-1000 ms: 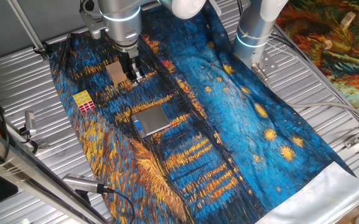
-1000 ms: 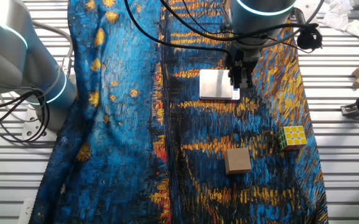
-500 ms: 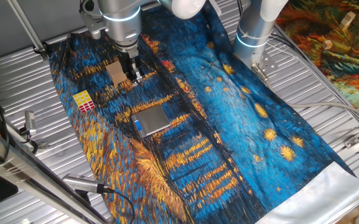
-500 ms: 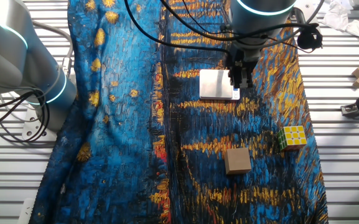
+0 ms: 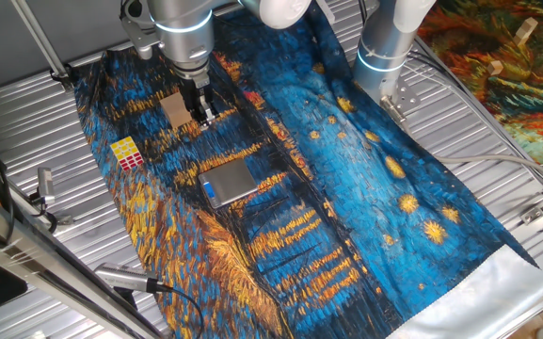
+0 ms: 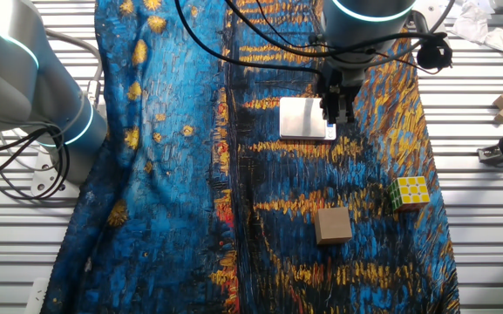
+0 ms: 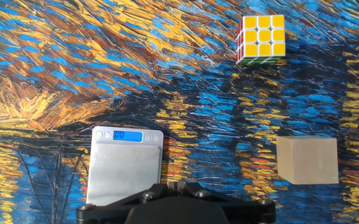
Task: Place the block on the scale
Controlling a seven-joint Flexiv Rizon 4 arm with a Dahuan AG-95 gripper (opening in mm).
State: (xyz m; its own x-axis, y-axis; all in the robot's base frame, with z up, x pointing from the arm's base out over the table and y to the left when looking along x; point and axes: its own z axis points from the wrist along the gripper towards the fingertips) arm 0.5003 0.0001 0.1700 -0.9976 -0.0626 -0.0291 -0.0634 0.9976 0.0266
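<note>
The block, a puzzle cube with a yellow top face, sits on the painted cloth, also in the other fixed view and at the top right of the hand view. The scale lies flat with its blue display lit; its silver plate is bare. My gripper hangs above the cloth beside the scale's edge, well away from the cube. Its fingers are together and hold nothing.
A plain tan wooden block sits on the cloth near the cube. A second idle arm's base stands beside the cloth. Ribbed metal table surrounds the cloth.
</note>
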